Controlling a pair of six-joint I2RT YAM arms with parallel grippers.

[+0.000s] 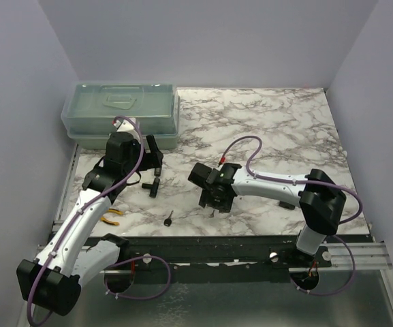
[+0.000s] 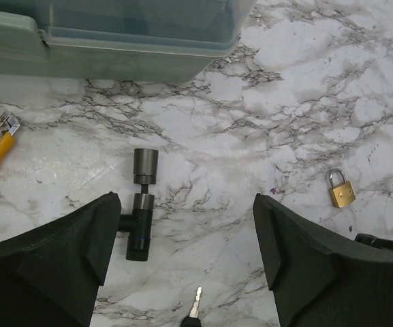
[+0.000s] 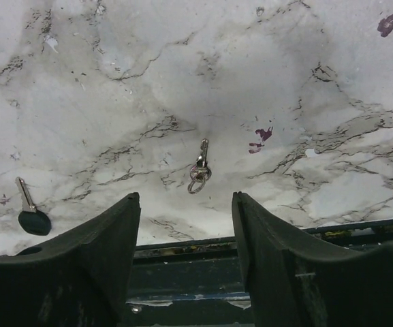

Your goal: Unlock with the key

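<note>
The key point(image 1: 169, 218), with a round black head and a thin blade, lies on the marble near the front edge. Its blade tip point(image 2: 195, 303) pokes in at the bottom of the left wrist view, and the whole key point(image 3: 30, 212) shows at the left of the right wrist view. A small brass padlock point(image 2: 341, 189) lies flat to the right. My left gripper point(image 2: 186, 204) hangs open over bare marble beside a black T-shaped piece point(image 2: 142, 204). My right gripper point(image 3: 186, 197) stands open and holds nothing, just short of a small ring of keys point(image 3: 199, 170).
A clear lidded plastic box point(image 1: 122, 112) stands at the back left. Yellow-handled pliers point(image 1: 112, 216) lie at the left by my left arm. The table's dark front rail point(image 1: 237, 242) runs just below my right gripper point(image 1: 215, 199).
</note>
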